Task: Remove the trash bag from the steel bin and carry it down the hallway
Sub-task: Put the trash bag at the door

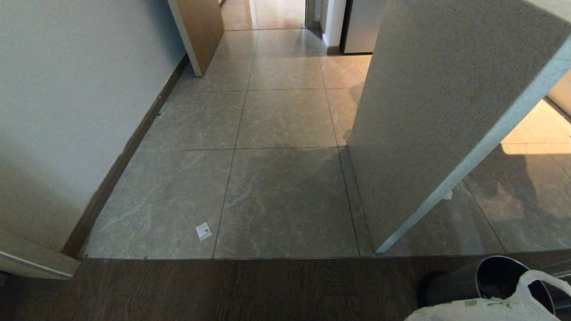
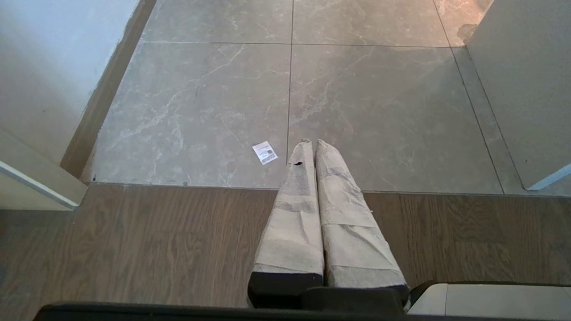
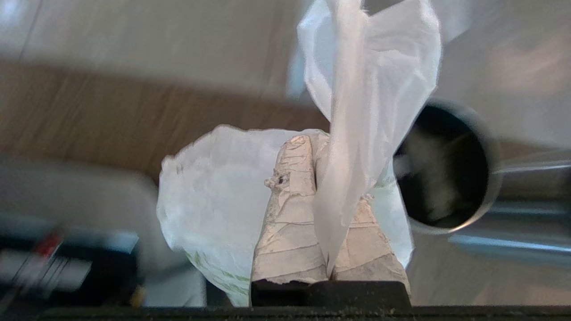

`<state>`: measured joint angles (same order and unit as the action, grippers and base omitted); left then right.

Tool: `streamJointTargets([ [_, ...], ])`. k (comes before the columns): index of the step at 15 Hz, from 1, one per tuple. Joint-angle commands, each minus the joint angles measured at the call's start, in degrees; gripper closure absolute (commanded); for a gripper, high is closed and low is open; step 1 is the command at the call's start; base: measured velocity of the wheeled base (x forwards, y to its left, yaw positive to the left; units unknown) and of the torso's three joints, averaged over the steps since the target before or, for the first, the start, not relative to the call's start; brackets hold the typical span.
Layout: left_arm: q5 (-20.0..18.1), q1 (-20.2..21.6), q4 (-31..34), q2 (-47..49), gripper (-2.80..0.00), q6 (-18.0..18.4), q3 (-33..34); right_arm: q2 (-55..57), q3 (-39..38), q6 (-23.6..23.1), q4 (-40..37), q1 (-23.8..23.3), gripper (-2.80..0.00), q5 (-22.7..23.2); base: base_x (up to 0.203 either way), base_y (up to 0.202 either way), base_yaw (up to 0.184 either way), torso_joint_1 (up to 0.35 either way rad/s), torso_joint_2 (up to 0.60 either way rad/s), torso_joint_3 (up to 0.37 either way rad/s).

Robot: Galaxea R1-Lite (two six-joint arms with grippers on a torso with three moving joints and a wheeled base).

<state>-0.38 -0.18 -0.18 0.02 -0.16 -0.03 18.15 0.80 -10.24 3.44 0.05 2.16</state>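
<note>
The trash bag point(image 3: 214, 200), thin white plastic with green print, hangs outside the steel bin point(image 3: 450, 169). My right gripper point(image 3: 312, 142) is shut on the trash bag, with a strip of the plastic running up between its taped fingers point(image 3: 290, 214). In the head view the trash bag point(image 1: 490, 308) shows at the lower right edge, just in front of the steel bin point(image 1: 450, 285), whose dark mouth faces up. The hallway point(image 1: 285, 116) of glossy beige tiles runs ahead. My left gripper point(image 2: 311, 142) is shut and empty above the dark wood floor.
A white paper scrap point(image 1: 203, 231) lies on the tiles near the wood-floor edge. A white speckled panel point(image 1: 446, 111) stands on the right of the passage. A white wall with dark skirting point(image 1: 125, 151) runs along the left, with a wooden door point(image 1: 200, 26) farther on.
</note>
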Motion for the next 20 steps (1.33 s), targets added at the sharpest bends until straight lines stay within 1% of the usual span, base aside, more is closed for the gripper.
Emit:
streamJointTargets([
  [1, 0.0, 0.0, -0.1, 0.0, 0.00, 0.0, 0.0, -9.2, -0.5, 0.3, 0.2, 0.1, 0.00, -0.4, 0.000, 0.000, 0.000, 0.000, 0.00, 0.000],
  [3, 0.0, 0.0, -0.1, 0.0, 0.00, 0.0, 0.0, -16.2, -0.7, 1.3, 0.1, 0.0, 0.00, -0.7, 0.000, 0.000, 0.000, 0.000, 0.00, 0.000],
  [4, 0.0, 0.0, -0.1, 0.0, 0.00, 0.0, -0.1, -18.1, -0.7, 3.7, -0.8, -0.1, 0.00, -1.0, 0.000, 0.000, 0.000, 0.000, 0.00, 0.000],
  [5, 0.0, 0.0, 0.0, 0.0, 0.00, 0.0, 0.0, -18.3, -0.8, 8.5, -2.6, -0.1, 0.00, -1.8, 0.000, 0.000, 0.000, 0.000, 0.00, 0.000],
  [6, 0.0, 0.0, 0.0, 0.0, 0.00, 0.0, 0.0, -18.1, -0.9, 9.8, -3.1, 0.0, 0.00, -2.3, 0.000, 0.000, 0.000, 0.000, 0.00, 0.000],
  [20, 0.0, 0.0, 0.0, 0.0, 0.00, 0.0, 0.0, -18.1, -0.8, 10.1, -3.2, 0.0, 0.00, -2.3, 0.000, 0.000, 0.000, 0.000, 0.00, 0.000],
])
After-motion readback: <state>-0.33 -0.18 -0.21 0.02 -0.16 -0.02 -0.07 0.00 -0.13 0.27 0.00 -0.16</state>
